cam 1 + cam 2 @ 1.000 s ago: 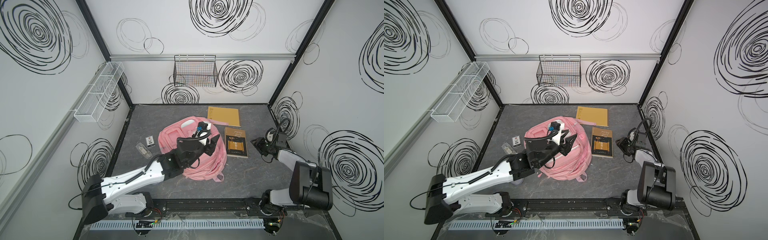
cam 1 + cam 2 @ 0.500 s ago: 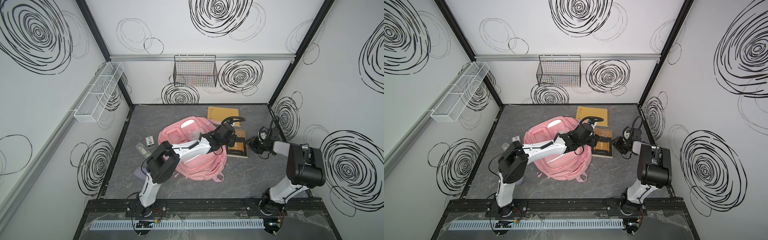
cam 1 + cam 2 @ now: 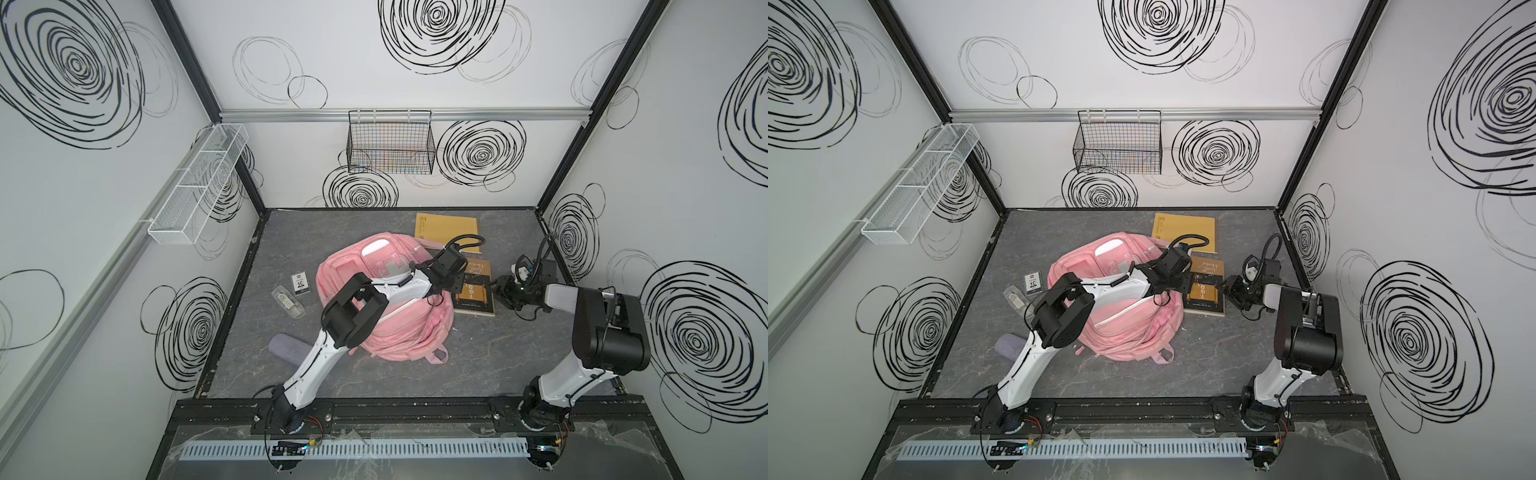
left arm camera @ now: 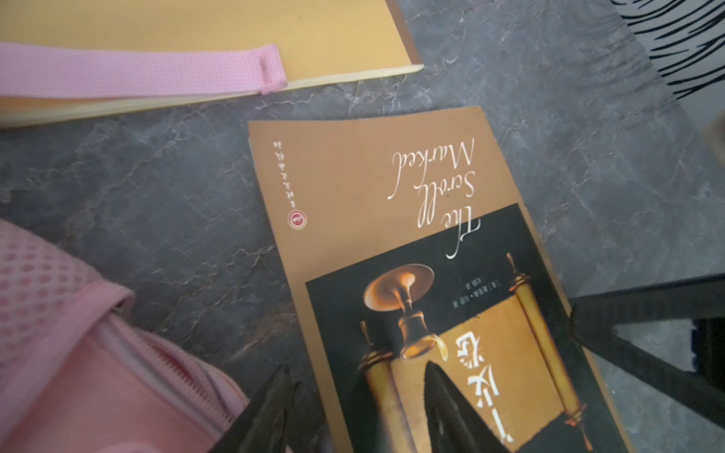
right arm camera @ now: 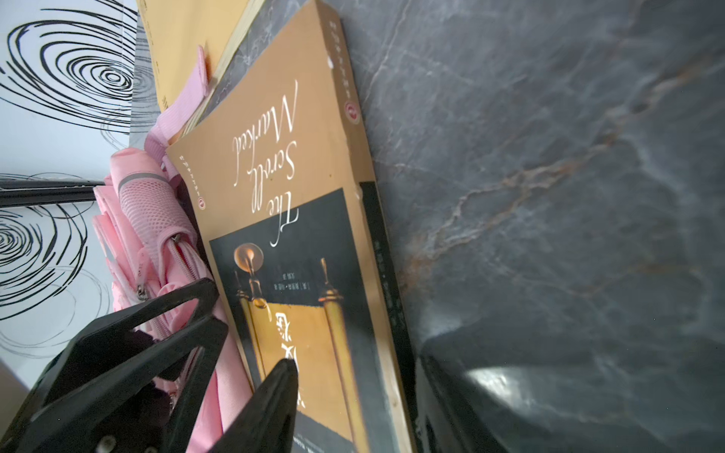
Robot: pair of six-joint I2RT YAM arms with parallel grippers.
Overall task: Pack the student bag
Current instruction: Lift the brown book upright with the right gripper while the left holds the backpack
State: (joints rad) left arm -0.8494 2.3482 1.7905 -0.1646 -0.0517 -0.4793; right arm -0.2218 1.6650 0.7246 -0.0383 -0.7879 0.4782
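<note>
left: clear case [image 3: 287, 301], labelled card [image 3: 300, 282], grey pouch [image 3: 284, 348] on table [image 3: 498, 353] | centre: pink student bag [image 3: 399, 328] lies on table, strap end on yellow notebook [image 3: 446, 230] | left gripper [image 3: 452, 286]: jaws apart over left edge of brown book [image 3: 478, 270] beside bag | right gripper [image 3: 496, 286]: jaws apart at book's right edge, contact unclear

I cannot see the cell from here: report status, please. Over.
Left gripper open, astride the book, bag side. Right gripper open at its far edge. Bag flat on table, book not yet inside. Pink strap lies over yellow book.
</note>
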